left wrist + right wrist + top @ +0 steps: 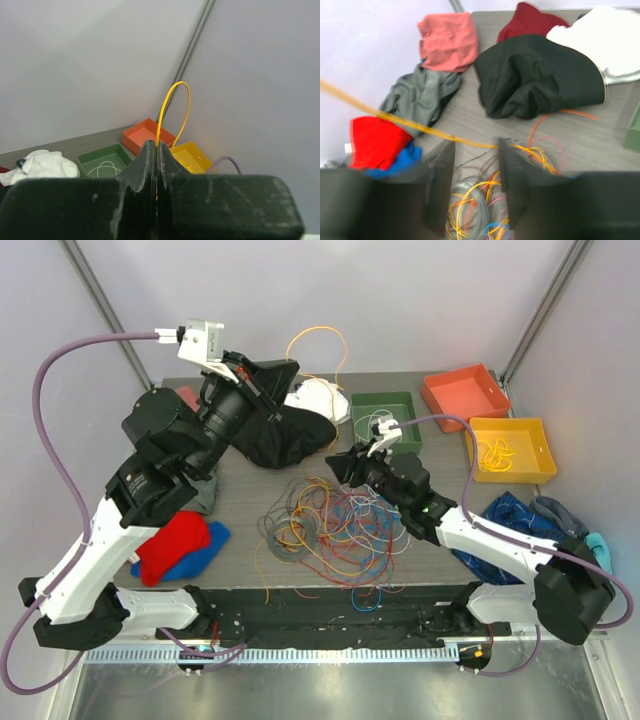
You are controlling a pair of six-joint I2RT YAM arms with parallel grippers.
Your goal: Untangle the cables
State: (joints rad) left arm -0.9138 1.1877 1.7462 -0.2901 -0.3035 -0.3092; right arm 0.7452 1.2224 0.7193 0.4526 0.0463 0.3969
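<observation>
The cables [330, 525] lie in a tangled heap of yellow, orange, red, blue and grey loops at the table's middle front. My left gripper [290, 365] is raised high at the back, shut on a yellow cable [172, 107] that arches up out of its fingertips [150, 150]. My right gripper [474, 147] hovers high above the heap's back edge with its jaws apart. A taut yellow cable [395, 120] runs across in front of its fingertips. Nothing is pinched between them. The heap [475, 205] shows below the fingers.
At the back right stand a green tray [360, 405] holding a white cable, an orange tray [465, 390] and a yellow tray [535, 440] holding yellow cables. Clothes lie around: black [285, 435], white [318, 398], red on blue [175, 545], blue [515, 515].
</observation>
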